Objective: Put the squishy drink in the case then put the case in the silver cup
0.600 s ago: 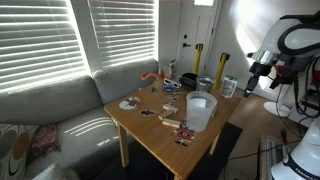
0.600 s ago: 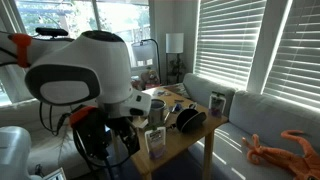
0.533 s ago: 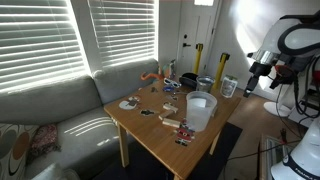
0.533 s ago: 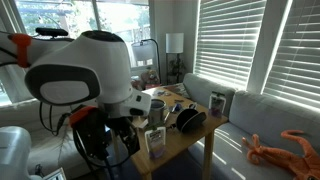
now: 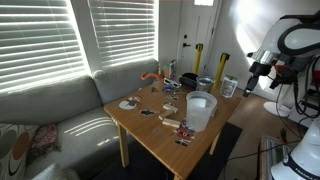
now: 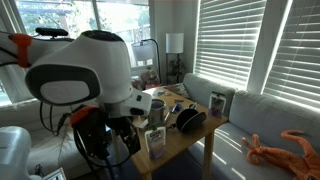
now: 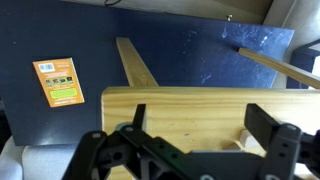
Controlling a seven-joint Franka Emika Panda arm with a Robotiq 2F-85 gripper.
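Note:
My gripper (image 7: 200,125) is open and empty, with its two black fingers (image 7: 270,122) spread above the edge of the light wooden table (image 7: 190,105). In an exterior view it hangs beside the table's far right end (image 5: 251,84). The silver cup (image 5: 205,84) stands near that end, next to a clear pouch (image 5: 229,87); it also shows in an exterior view (image 6: 157,112). A dark case (image 6: 190,120) lies open on the table. Small items (image 5: 172,123) lie by the front edge. I cannot tell which one is the squishy drink.
A tall white pitcher (image 5: 200,111) stands near the table's middle. An orange octopus toy (image 5: 150,76) lies at the back by the grey sofa (image 5: 60,110). Below the table are blue carpet (image 7: 60,40) and an orange card (image 7: 58,82).

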